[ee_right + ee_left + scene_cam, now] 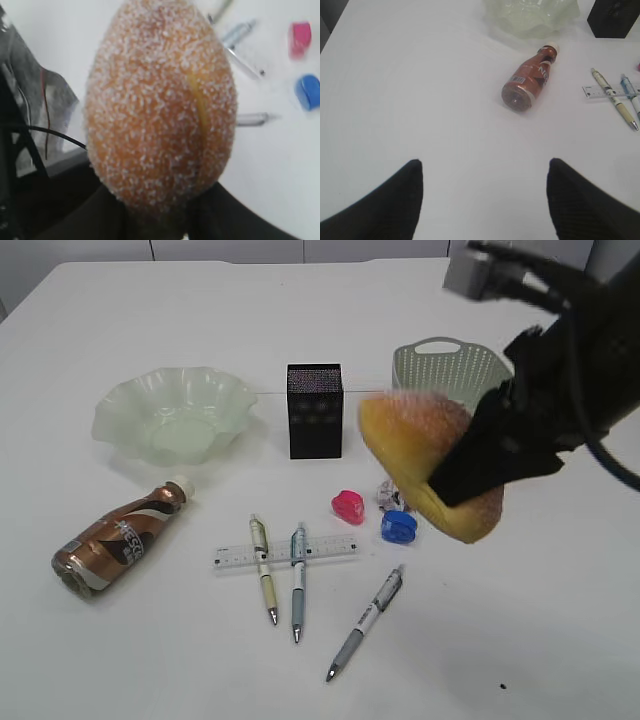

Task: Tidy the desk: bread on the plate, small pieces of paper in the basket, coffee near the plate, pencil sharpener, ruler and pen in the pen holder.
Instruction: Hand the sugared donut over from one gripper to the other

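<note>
Sugar-crusted and golden, the bread (425,455) hangs above the tabletop (120,660), pinched at one end by our right gripper (155,220) with its fingers clenched on it, over the blue pencil sharpener (398,526) and near the pink one (348,505). Our left gripper (482,200) hovers with fingers spread wide over bare white tabletop, holding nothing. Ahead lies a brown coffee bottle (118,538) on its side; its lettering is too blurred to read. Beyond stand a ruffled pale-green plate (175,415), a black pen holder (315,410) and a perforated basket (445,368). Three pens (298,580) lie by the clear ruler (285,552).
</note>
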Controlling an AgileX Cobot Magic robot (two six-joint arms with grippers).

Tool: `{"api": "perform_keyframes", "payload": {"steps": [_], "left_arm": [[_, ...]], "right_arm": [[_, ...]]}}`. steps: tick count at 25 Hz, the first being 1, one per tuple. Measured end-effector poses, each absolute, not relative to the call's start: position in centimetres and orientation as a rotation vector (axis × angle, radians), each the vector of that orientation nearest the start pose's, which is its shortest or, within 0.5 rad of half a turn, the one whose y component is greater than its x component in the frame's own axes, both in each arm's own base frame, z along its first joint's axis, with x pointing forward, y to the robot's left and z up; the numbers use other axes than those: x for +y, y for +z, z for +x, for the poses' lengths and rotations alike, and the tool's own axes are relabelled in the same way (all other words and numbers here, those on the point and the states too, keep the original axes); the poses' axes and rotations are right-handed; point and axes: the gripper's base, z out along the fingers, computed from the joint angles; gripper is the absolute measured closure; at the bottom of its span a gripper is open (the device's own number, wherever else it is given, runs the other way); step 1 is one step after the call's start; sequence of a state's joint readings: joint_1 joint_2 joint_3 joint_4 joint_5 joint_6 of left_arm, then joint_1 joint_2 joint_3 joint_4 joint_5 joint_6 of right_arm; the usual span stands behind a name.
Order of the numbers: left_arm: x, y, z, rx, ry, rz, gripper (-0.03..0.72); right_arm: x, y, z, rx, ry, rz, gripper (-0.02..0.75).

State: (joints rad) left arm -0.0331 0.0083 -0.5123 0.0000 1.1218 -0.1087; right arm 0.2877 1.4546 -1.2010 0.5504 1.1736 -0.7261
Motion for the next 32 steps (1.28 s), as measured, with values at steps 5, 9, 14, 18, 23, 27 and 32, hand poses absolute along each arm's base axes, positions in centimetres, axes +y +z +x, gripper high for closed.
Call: {"api": "perform_keyframes", "payload": {"steps": [5, 9, 14, 18, 23, 27, 32], "left_arm": [[0.0, 27.6, -0.8, 2.101, -0.085, -0.079, 0.129], [0.0, 27.6, -0.8, 2.101, -0.085, -0.079, 0.13], [-0.1, 27.6, -0.6, 2.117, -0.108, -0.086, 0.129], [-0.7, 27.7, 0.5, 2.205, -0.192, -0.091, 0.13], [-1.2, 29.9, 2.0, 2.209, -0.265, -0.097, 0.129], [-1.7, 32.6, 3.2, 2.175, -0.332, -0.085, 0.129], [-3.4, 34.5, 6.6, 2.206, -0.537, 0.001, 0.129]], "right_arm": [[12.6, 35.3, 22.5, 2.287, 0.831, -1.131, 0.512], [13.0, 36.9, 21.3, 2.166, 0.952, -1.124, 0.512], [14.0, 38.4, 20.8, 1.925, 1.107, -1.16, 0.512], [14.4, 38.0, 20.6, 1.779, 1.177, -1.183, 0.512], [14.2, 35.3, 20.5, 1.738, 1.257, -1.133, 0.512], [13.3, 32.9, 21.0, 1.759, 1.279, -1.047, 0.513], [13.1, 31.4, 22.5, 1.799, 1.293, -0.992, 0.513]]}}
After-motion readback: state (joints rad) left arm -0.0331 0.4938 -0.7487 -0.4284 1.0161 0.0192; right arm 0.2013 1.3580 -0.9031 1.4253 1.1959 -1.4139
